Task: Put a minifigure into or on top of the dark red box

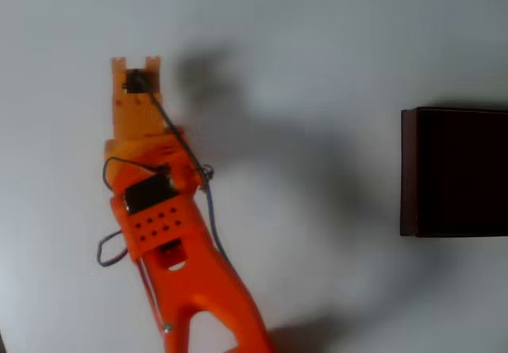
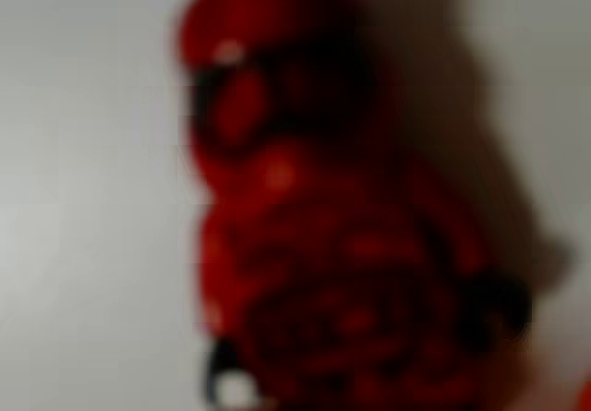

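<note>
The minifigure (image 2: 323, 245) looms very close and blurred in the wrist view, all red with darker patches, against the white table. In the overhead view the orange gripper (image 1: 135, 66) points toward the top of the picture at the left of the table, and the figure is hidden beneath it. I cannot make out the fingers clearly enough to tell how the jaws stand or whether they touch the figure. The dark red box (image 1: 408, 170) sits far off at the right edge, open side up, with a near-black interior.
The white table (image 1: 302, 44) stretches bare between the arm and the box. The arm's orange body (image 1: 198, 289) and its dark cables run down to the bottom edge. Broad shadows of the arm fall to the right of it.
</note>
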`<action>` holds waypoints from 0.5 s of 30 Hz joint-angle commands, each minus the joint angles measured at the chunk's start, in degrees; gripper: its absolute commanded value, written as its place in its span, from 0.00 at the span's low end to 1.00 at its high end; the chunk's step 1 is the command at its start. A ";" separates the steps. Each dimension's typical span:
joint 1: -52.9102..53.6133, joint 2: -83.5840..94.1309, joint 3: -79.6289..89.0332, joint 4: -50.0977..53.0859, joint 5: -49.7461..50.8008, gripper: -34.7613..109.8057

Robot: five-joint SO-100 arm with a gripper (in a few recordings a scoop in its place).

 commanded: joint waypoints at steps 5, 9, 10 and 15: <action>-3.60 -0.18 0.26 0.53 4.31 0.35; -4.57 -0.35 0.00 0.44 5.71 0.34; -4.75 -0.35 0.00 0.44 5.71 0.33; -4.83 -0.79 -0.35 0.26 5.54 0.28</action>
